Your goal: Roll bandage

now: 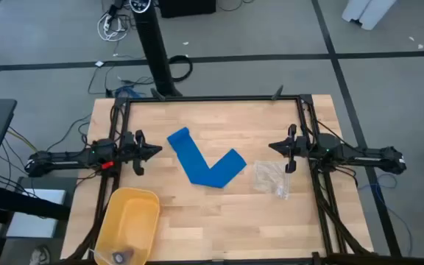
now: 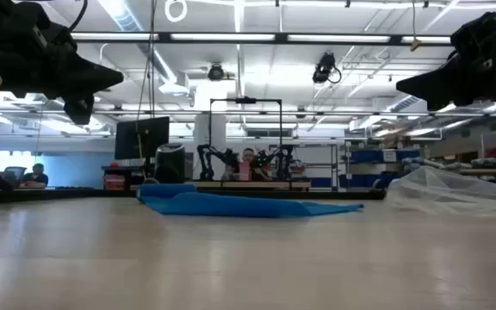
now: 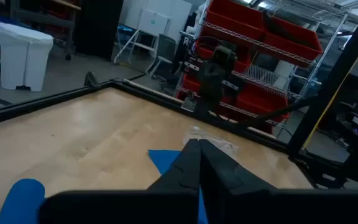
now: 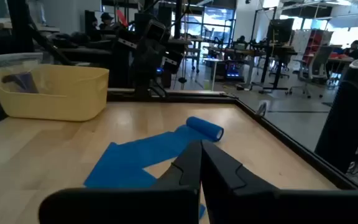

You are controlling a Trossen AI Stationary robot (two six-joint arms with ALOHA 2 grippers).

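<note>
Left gripper (image 1: 155, 150), shut and empty, hovers left of centre, nearest the V-shaped bright blue fabric bandage's (image 1: 205, 169) rolled end.

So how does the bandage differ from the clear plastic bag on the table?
The bandage is bright blue and opaque; the plastic bag is clear and crinkled. The bandage is the larger, a long bent strip rolled at one end; the bag is a small crumpled heap. The bandage lies mid-table, the bag nearer the right gripper. Neither is held.

A: What colours do I see on the counter (image 1: 219, 221)?
B: Pale wood grain, black frame. The bandage (image 1: 205, 165) is bright blue; the bin (image 1: 127, 221) yellow; the bag (image 1: 271, 178) clear; both my arms dark.
</note>
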